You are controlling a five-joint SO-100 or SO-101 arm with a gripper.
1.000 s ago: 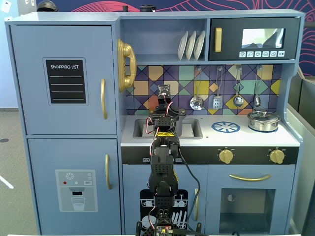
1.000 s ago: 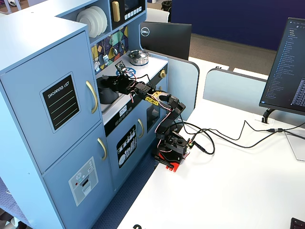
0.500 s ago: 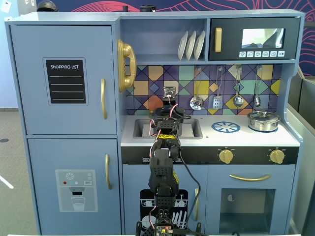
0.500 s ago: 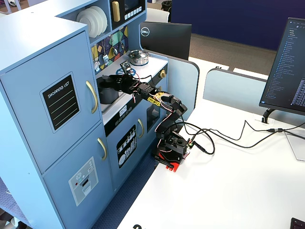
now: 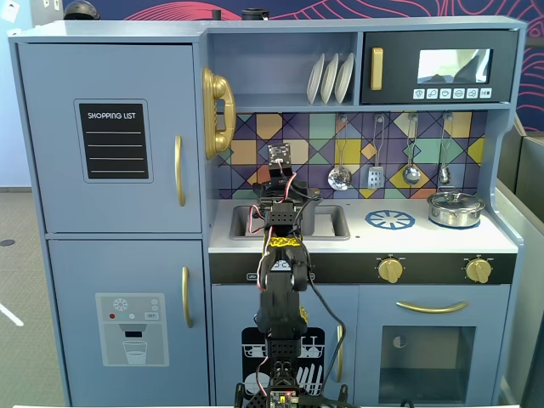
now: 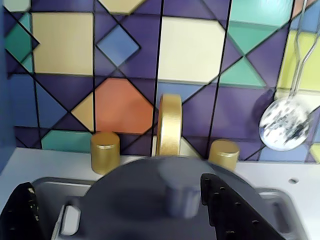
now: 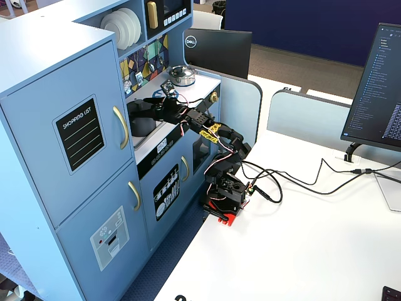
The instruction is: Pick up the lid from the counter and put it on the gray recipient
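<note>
The matte dark gray lid (image 6: 145, 200) with its small central knob (image 6: 182, 200) lies flat on the gray recipient, which stands in the sink. The pot's side handles (image 6: 70, 220) stick out from under the lid on both sides. My gripper (image 6: 117, 187) is open just above the lid. One black finger (image 6: 20, 215) is at the far left and the other (image 6: 230, 210) is right beside the knob, which is blurred. In a fixed view the gray pot (image 7: 139, 122) sits in the sink under my gripper (image 7: 149, 102). In the other fixed view my arm hides most of the pot (image 5: 311, 212).
Gold faucet (image 6: 170, 125) and two gold taps (image 6: 105, 150) stand right behind the sink. A slotted spoon (image 6: 285, 122) hangs on the tiled wall. The shiny silver pot (image 5: 455, 208) sits on the right burner. The sink rim (image 5: 234, 223) surrounds the pot.
</note>
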